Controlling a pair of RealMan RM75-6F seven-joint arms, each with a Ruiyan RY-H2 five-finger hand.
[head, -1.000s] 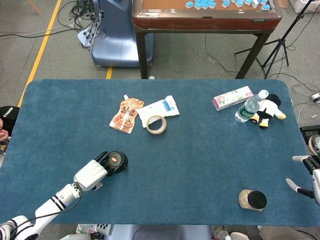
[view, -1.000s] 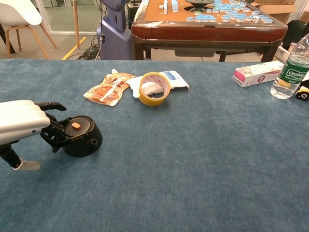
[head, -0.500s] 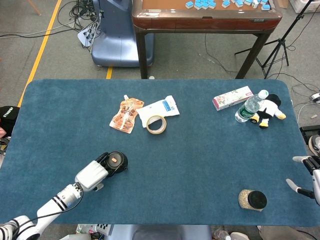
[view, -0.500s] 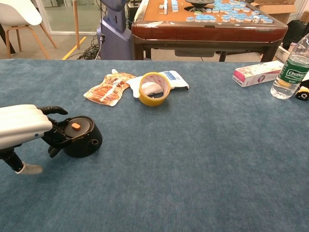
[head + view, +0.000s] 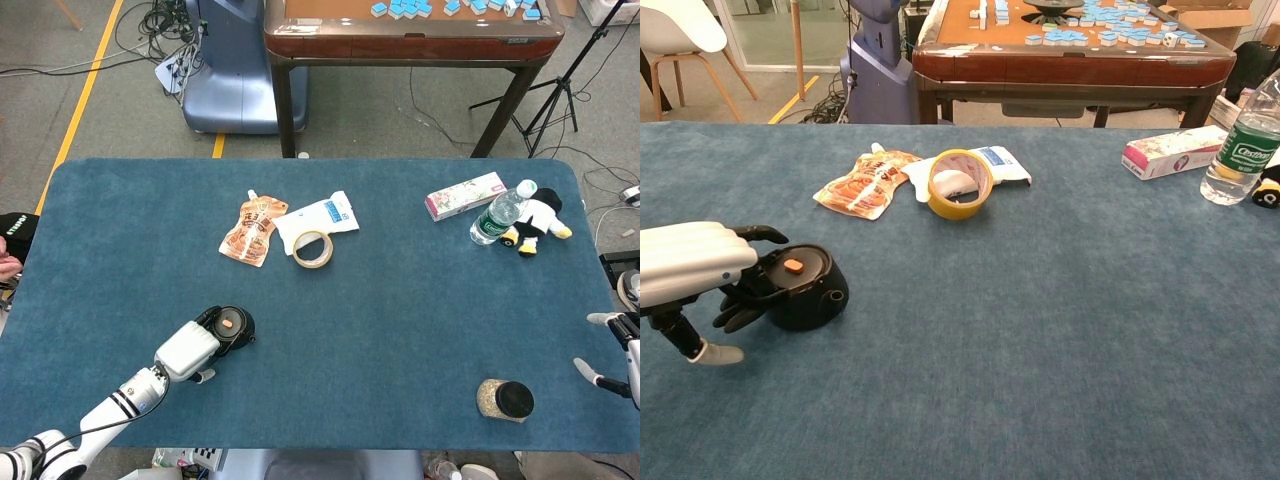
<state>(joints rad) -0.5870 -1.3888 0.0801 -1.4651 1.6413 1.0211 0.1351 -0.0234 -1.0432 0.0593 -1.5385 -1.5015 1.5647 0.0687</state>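
Left hand is on the black round device now, dark fingers curling over its near-left rim, and the device sits tipped a little toward the hand, its orange button facing up. A second ago that hand stood just as high with the device flat on the blue table; since then the hand has pulled back toward the table's near edge, and the device has slid slightly with it. From above, the same left hand covers the device from the lower left, fingers closed around its side, so it grips the thing rather than merely touching it.

Beyond the fingers, well apart, lie the orange snack pouch, the yellow tape roll, and the white packet it leans on. None of these has shifted.

Over on the far side, the right hand hangs at the table's edge, fingers spread and holding nothing, same as before. Nearest to it is the jar with the black lid, lying on the table, apart from those fingers. Further off sit the water bottle, the penguin plush toy and the flat white box, all unmoved.
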